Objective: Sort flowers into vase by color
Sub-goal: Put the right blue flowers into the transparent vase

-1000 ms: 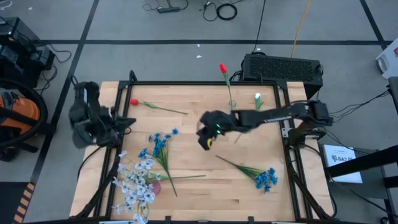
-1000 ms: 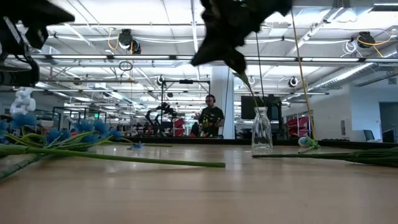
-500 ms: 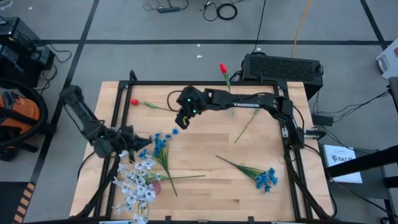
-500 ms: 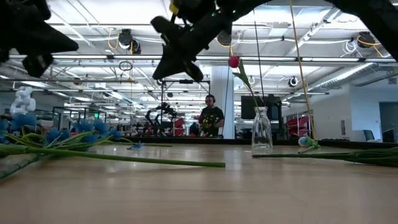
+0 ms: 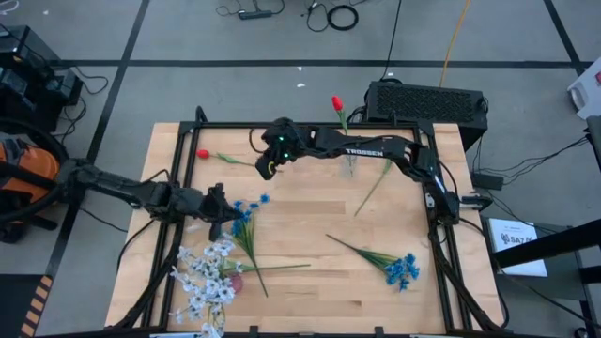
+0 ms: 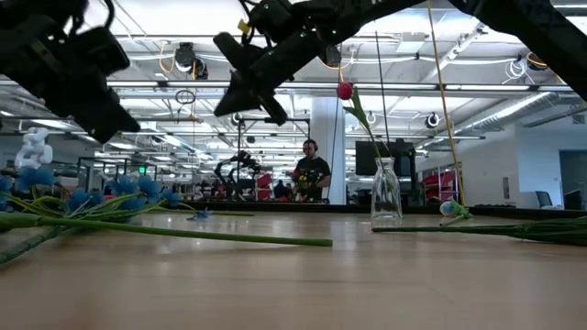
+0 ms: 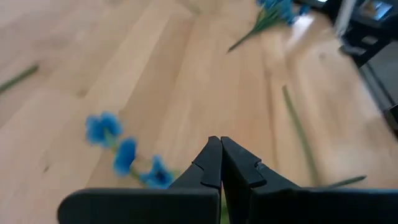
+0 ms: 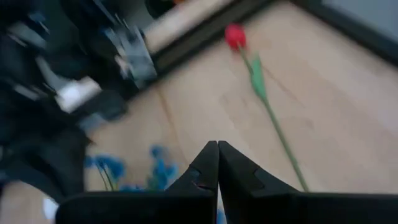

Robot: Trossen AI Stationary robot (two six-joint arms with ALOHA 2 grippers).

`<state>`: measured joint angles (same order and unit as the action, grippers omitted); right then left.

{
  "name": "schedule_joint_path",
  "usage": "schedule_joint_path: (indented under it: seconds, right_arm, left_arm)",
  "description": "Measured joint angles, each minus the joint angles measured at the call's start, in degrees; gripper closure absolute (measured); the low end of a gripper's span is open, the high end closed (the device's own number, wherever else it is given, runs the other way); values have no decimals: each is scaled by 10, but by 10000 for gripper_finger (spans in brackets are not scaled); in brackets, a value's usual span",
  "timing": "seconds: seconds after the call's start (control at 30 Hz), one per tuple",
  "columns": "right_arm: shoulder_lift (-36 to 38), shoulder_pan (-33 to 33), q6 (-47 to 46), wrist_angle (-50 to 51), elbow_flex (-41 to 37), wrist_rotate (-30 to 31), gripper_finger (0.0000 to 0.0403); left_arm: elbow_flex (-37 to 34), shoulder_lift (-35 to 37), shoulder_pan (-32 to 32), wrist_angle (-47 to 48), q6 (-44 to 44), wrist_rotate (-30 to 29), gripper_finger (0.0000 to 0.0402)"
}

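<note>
With both tools clenched and empty, I'd spread my right tool (image 5: 266, 170) before dropping squarely over the stem of the red bud (image 5: 202, 154) lying at the counter's (image 5: 310, 230) far-left corner.

vase (image 6: 386, 190) upright, red bud (image 6: 345, 91) above it | blue flowers (image 6: 87, 202) lying left — stems across table (image 6: 303, 284)

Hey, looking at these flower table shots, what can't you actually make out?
- Vase, high view: glass, largely hidden under the right arm.
- White bud flower, high view: its head is hidden by the right arm; only the stem shows.
- Pale flower bunch, high view: cut off by the bottom edge.
- Blue flowers, left wrist view: blurred, partly behind the left claw.
</note>
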<state>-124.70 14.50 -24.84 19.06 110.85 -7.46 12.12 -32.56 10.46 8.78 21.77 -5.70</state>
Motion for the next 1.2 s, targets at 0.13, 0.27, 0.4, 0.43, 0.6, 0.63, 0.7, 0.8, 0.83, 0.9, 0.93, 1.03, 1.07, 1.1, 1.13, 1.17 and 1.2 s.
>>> schedule_joint_path:
  seconds: [0.13, 0.27, 0.4, 0.43, 0.6, 0.63, 0.7, 0.8, 0.83, 0.9, 0.93, 1.03, 1.07, 1.1, 1.13, 1.17, 1.2]
  right_arm:
    - [0, 1, 6, -73, 0, -1, 403]
    - [0, -2, 45, -104, 0, 0, 403]
    - [0, -5, 91, -103, 0, 13, 403]
    - [0, -6, 99, -99, 0, 22, 403]
    - [0, -4, 122, -94, 0, 31, 403]
    - [0, -2, 126, -90, 0, 31, 403]
    - [0, -2, 136, -71, 0, 45, 403]
    - [0, -2, 140, -30, 0, 76, 403]
    - [0, -2, 140, -17, 0, 76, 403]
    - [0, -2, 138, 9, 0, 75, 403]
    - [0, -2, 133, 26, 0, 75, 403]
    - [2, -2, 112, 107, 0, 71, 403]
    - [3, -4, 105, 140, 0, 71, 403]
    - [4, -6, 97, 170, 0, 71, 403]
    - [4, -7, 84, 200, 0, 72, 403]
    - [5, -10, 70, 233, 0, 72, 403]
    - [7, -12, 55, 268, 0, 72, 403]
  left_arm:
    - [0, 0, -29, 28, 31, 24, 397]
    - [0, 0, -35, 30, 44, 16, 397]
    - [0, 0, -40, 32, 48, -11, 398]
    - [0, 0, -42, 33, 49, -15, 398]
    - [0, 0, -42, 35, 66, -17, 398]
    - [0, 0, -41, 38, 77, -18, 398]
    - [0, 0, -41, 41, 80, -18, 398]
    - [0, 0, -41, 40, 95, -21, 398]
    - [0, 0, -41, 40, 101, -22, 398]
    - [0, 0, -41, 40, 109, -23, 398]
    - [0, 0, -41, 40, 110, -23, 398]
    - [0, 0, -41, 40, 110, -23, 398]
    - [0, 0, -41, 40, 110, -23, 398]
    - [0, 0, -41, 40, 110, -23, 398]
    - [0, 0, -41, 40, 110, -23, 398]
    - [0, 0, -41, 40, 110, -23, 398]
    - [0, 0, -41, 40, 109, -23, 398]
